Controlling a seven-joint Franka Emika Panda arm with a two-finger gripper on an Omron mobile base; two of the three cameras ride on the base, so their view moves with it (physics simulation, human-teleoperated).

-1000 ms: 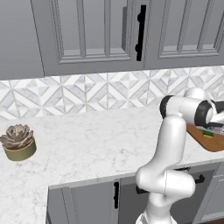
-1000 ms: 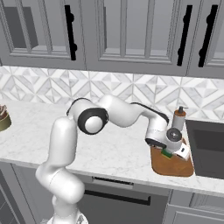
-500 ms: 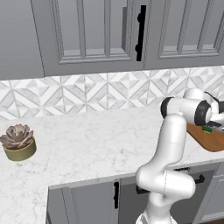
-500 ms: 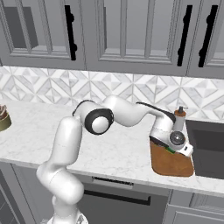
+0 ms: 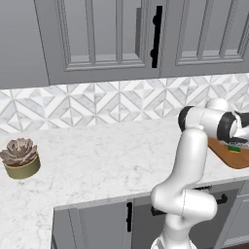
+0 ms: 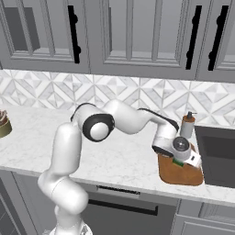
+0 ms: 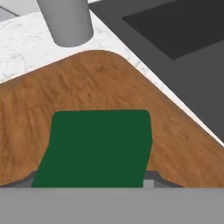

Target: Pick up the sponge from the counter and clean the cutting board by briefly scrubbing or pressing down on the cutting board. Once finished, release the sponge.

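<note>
White robot arm w/ end effector [image 6: 183, 161] pinching the sponge [image 7: 96, 146] by its sides, green face up on the cutting board [image 6: 176, 173] on the worktop [image 5: 112, 160]. Sponge looks soft, light, squashy, so a mid-side grip likely suits.

Dark green sponge [image 7: 94, 148] flat on the reddish-brown cutting board [image 7: 87, 83], grey cylinder [image 7: 66, 19] beyond.
</note>
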